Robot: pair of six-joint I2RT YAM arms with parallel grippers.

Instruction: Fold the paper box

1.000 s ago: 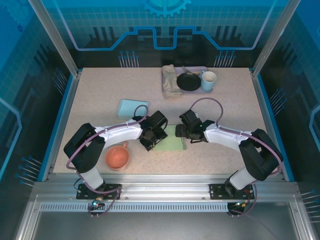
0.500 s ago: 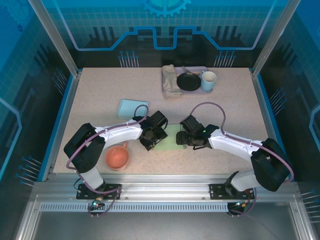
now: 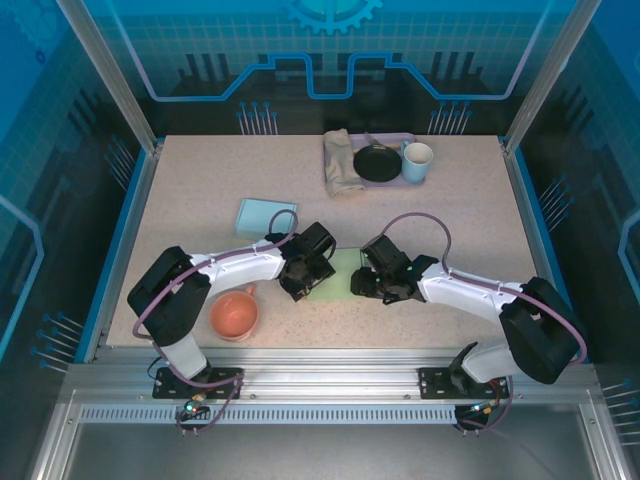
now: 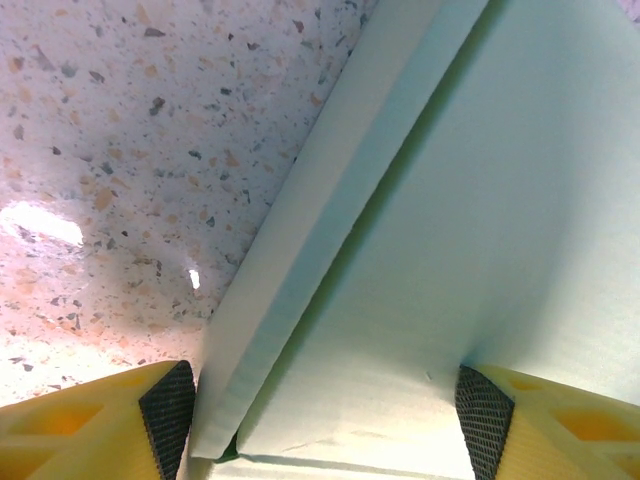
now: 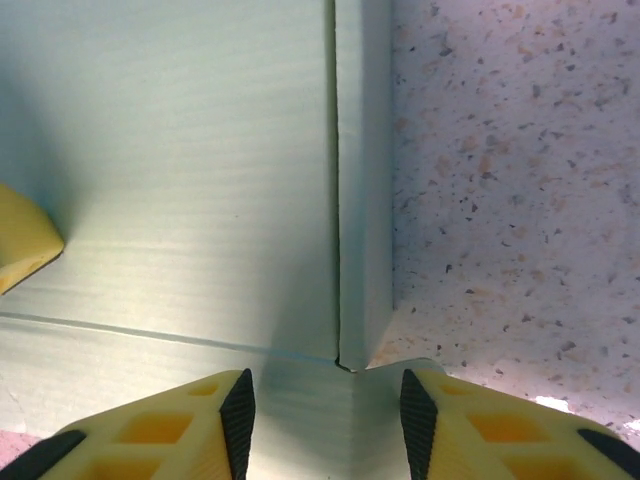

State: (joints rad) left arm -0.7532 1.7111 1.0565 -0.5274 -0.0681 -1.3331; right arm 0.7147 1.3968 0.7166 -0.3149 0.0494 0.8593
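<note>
Paper box [image 3: 338,276] lies flat on the bench [image 3: 200,190], near its front edge, between the two arms. Both are down on it.

Left gripper [image 3: 300,272]: fingers spread wide, one pad [image 4: 168,405] on the bench side of a raised side flap, the other on the main panel. Nothing pinched.
Right gripper [image 3: 372,283]: fingers apart too, straddling the corner of the opposite side flap [image 5: 362,180]. No clear clamp on it.

Risks, as I judge them:
- Closing on the flap off the crease would kink the panel instead of hinging it.
- One arm pushing without the other bracing could slide the whole sheet; the bench looks smooth and glossy.
- The right flap's corner sits close to one pad; a squeeze there may crush the corner.
- The grippers work near each other; a yellow fingertip [image 5: 20,245] shows in the right wrist view, so contact is possible.

Materials and shapes:
- Box: pale green, thin corrugated card with fine ribbing, matte, sharp scored creases, narrow straight flaps.
- Bench: speckled stone-look surface, with glare spots.
- Fingers: yellow plastic, black cross-hatched pads.
</note>
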